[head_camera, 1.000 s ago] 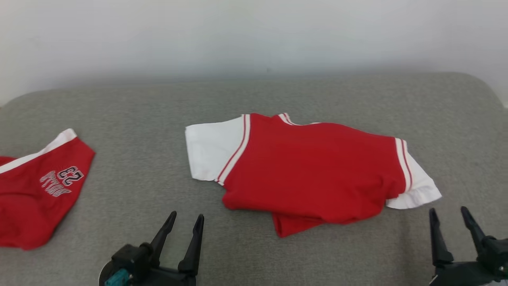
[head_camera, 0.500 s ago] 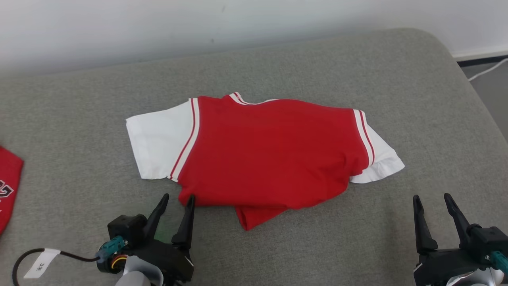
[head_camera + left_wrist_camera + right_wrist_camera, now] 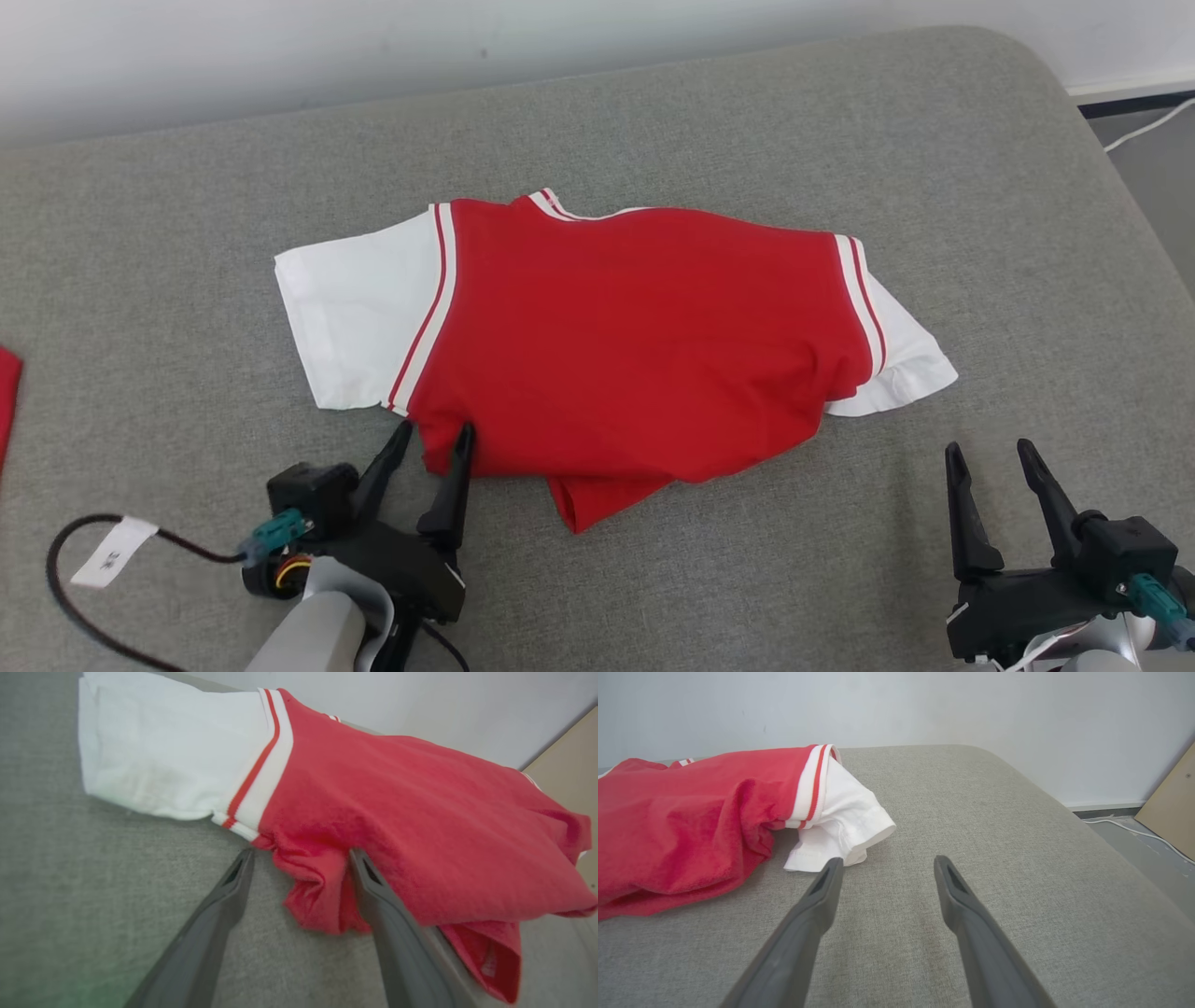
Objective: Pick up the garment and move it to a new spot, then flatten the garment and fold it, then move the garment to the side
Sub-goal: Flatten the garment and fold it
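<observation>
**Item 1. Garment** [image 3: 635, 345]: red shirt with white short sleeves and red-and-white striped trim at the shoulder seams. It lies mid-surface on the grey padded surface [image 3: 980, 187], collar toward the far side, one sleeve out to the left and one to the right. The body is folded over itself; a lower layer pokes out as a red point at the near edge. The fabric is rumpled near the right sleeve.

**Item 2. Left gripper** [image 3: 434, 429]: near left, at the garment's near-left corner. The jaws are spread, not clenched. In the left wrist view a bunched fold of red hem sits between the two fingers, the right finger lying against the cloth and the left finger on the bare grey surface just beside the hem. A black cable with a white tag [image 3: 112, 551] loops away to the left of the wrist.

**Item 3. Right gripper** [image 3: 989, 450]: near right, jaws released and holding nothing. It rests near the right sleeve but apart from it, fingers pointing to the far side.

**Item 4. Second red cloth** [image 3: 6, 392]: a sliver at the left edge, well apart from the garment.

**Item 5. Surroundings:** pale wall [image 3: 373, 47] beyond the far edge; white cord [image 3: 1144, 131] on the floor at far right.
</observation>
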{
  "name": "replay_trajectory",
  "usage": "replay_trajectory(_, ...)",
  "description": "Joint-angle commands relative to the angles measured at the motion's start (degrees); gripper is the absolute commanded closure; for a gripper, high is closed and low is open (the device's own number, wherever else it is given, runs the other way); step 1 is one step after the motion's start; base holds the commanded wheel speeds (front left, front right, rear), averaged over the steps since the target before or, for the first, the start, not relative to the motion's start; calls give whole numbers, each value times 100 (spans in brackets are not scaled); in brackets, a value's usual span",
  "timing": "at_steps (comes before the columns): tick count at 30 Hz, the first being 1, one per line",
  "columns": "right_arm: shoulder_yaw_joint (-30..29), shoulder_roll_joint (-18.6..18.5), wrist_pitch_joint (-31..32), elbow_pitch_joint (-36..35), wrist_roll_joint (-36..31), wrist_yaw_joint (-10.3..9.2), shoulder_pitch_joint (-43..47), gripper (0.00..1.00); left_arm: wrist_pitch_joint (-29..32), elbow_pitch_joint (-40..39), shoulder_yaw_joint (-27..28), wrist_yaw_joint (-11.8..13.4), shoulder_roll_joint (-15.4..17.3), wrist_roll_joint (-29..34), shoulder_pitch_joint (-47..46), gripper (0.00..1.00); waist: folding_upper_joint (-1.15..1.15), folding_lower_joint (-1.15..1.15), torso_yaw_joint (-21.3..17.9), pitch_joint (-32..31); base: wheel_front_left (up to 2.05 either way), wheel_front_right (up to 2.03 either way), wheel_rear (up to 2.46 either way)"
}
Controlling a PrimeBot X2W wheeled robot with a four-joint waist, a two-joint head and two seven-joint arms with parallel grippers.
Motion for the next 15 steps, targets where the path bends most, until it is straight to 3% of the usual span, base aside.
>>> replay_trajectory(1, 16, 16, -8, 17, 30, -6, -56, 0, 101, 214, -217, -129, -213, -139, 159, 100, 1, 1, 4, 10, 0, 0, 0)
replay_trajectory(7, -7, 28, -8, 53, 101, -6, -42, 0, 100, 197, -877, -133, -89, -517, -174, 100, 1, 1, 29, 38, 0, 0, 0)
replay_trajectory(15, -31, 84, -8, 95, 118, -7, 11, 0, 58, -306, -627, -75, 276, 44, -367, 100, 1, 1, 46, 8, 0, 0, 0)
